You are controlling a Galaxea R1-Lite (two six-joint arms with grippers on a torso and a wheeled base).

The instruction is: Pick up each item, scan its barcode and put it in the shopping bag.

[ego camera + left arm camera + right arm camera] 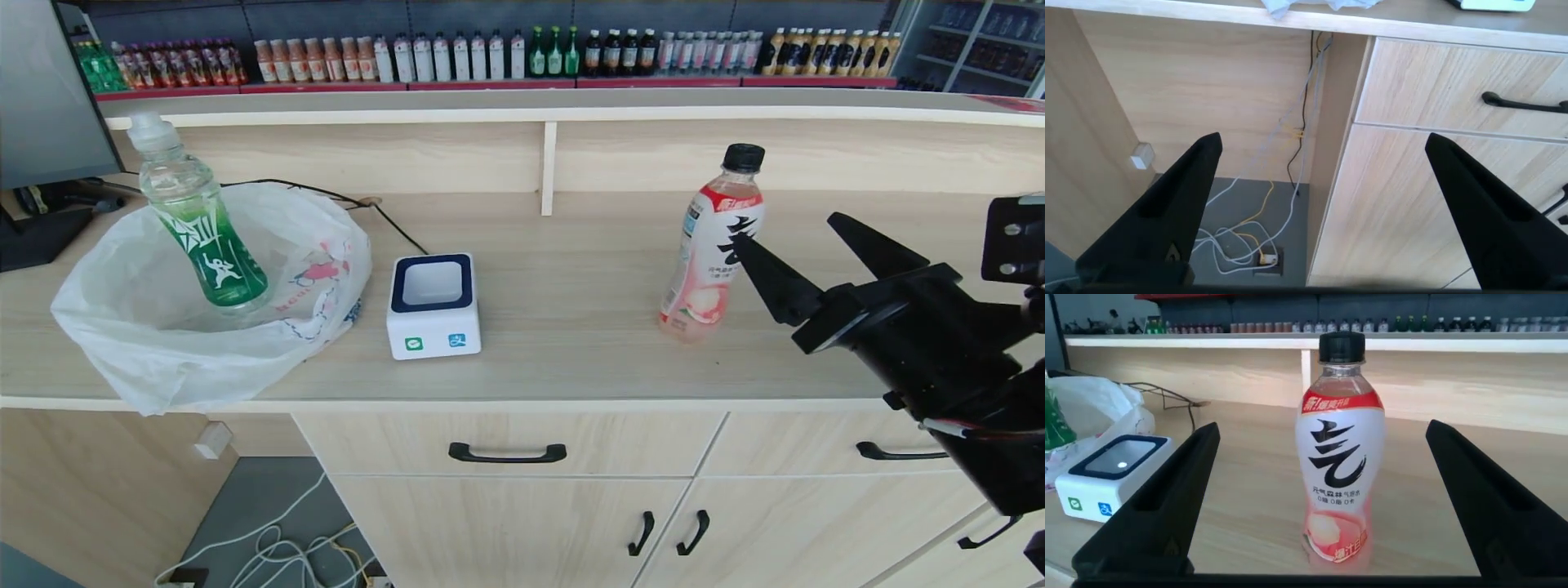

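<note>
**Trainee:** Where does the target sit relative to the jaws?

**Operator:** The pink peach-drink bottle (712,245) stands upright on the counter (571,343), just ahead of my right gripper (784,230). The gripper's jaws are spread wide and hold nothing. In the wrist view the bottle is centred in the gap, ahead of the tips. I would advance straight, close on the labelled body below the shoulder, and squeeze gently, since thin plastic likely dents.

**Trainee:** And after the grasp?

**Operator:** The barcode scanner (433,306) lies well to the jaws' left. The shopping bag (106,327) lies beyond it, with a green bottle (204,237) already inside. I would keep the barcode side unobstructed. My left gripper (1323,143), also spread and empty, hangs below the counter edge facing the cabinet (1429,163).
</note>
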